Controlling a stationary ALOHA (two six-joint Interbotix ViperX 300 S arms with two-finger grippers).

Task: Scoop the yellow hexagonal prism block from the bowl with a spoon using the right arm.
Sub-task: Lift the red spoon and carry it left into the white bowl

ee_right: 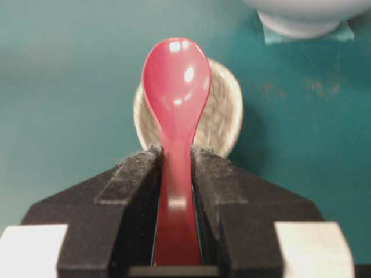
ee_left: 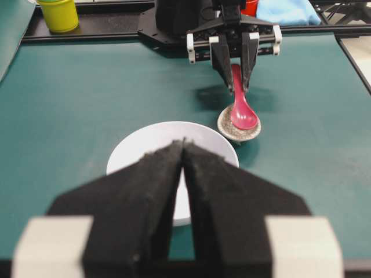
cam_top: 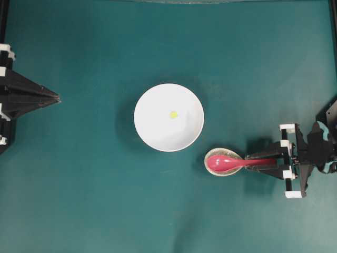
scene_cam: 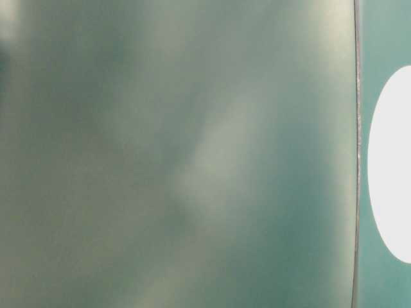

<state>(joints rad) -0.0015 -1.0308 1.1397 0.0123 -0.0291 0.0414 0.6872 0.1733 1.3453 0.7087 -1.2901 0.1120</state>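
Right arm (cam_top: 316, 150) reaches in from the right edge of the tabletop (cam_top: 79, 200), wrist pitched down, its end effector (ee_right: 175, 159) pointing inward. Both fingers (ee_right: 136, 185) press against the spoon (ee_right: 175, 92) handle between them. Over at the left edge, the left end effector (cam_top: 55, 97) points toward the middle, fingers (ee_left: 145, 191) together at the tips, nothing between them.

Even bright light; table-level view mostly blurred.
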